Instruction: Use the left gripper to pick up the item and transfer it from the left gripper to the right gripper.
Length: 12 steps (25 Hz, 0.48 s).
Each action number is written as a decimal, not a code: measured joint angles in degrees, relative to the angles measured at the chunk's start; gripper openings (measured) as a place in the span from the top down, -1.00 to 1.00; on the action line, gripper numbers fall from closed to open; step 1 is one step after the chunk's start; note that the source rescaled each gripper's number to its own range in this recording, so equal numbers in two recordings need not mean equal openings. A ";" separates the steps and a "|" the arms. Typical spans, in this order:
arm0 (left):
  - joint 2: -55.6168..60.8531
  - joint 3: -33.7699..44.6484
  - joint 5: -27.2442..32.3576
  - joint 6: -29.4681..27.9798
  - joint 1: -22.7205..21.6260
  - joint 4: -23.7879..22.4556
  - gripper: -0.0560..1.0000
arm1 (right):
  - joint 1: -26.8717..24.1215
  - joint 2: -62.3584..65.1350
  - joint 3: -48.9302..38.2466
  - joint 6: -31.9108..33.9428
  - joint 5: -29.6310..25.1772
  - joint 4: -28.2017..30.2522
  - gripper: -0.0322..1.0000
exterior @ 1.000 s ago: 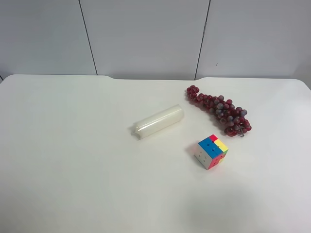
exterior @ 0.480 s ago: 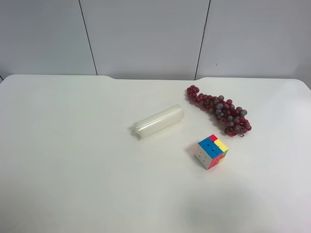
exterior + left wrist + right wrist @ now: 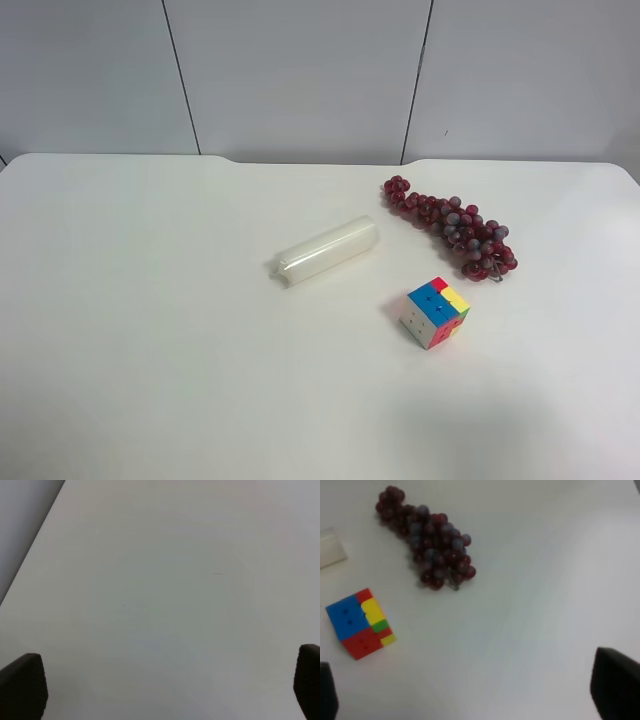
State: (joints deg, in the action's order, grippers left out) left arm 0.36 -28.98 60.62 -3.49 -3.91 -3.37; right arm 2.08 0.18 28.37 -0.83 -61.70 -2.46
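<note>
Three items lie on the white table (image 3: 150, 330). They are a white cylindrical pack (image 3: 327, 251), a bunch of dark red grapes (image 3: 451, 226) and a multicoloured cube (image 3: 435, 312). No arm shows in the exterior high view. My left gripper (image 3: 165, 685) is open and empty over bare table near a table edge; none of the items is in its view. My right gripper (image 3: 470, 690) is open and empty above the table. Its view shows the cube (image 3: 360, 624), the grapes (image 3: 427, 544) and one end of the white pack (image 3: 331, 548).
A grey panelled wall (image 3: 300, 70) stands behind the table's far edge. The table's edge and a grey surface beside it (image 3: 20, 520) show in the left wrist view.
</note>
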 joint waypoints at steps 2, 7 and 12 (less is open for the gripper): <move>0.00 0.00 0.00 0.00 0.00 0.00 -1.00 | -0.32 0.00 0.00 0.00 0.00 0.00 -1.00; 0.00 0.00 0.00 0.00 0.00 0.00 -1.00 | -0.39 0.00 0.00 0.00 0.00 0.00 -1.00; 0.00 0.00 0.00 0.00 0.00 0.00 -1.00 | -0.39 0.00 0.00 0.00 0.00 0.00 -1.00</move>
State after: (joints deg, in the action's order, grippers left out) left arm 0.36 -28.98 60.62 -3.49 -3.91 -3.37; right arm 1.69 0.18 28.37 -0.83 -61.70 -2.46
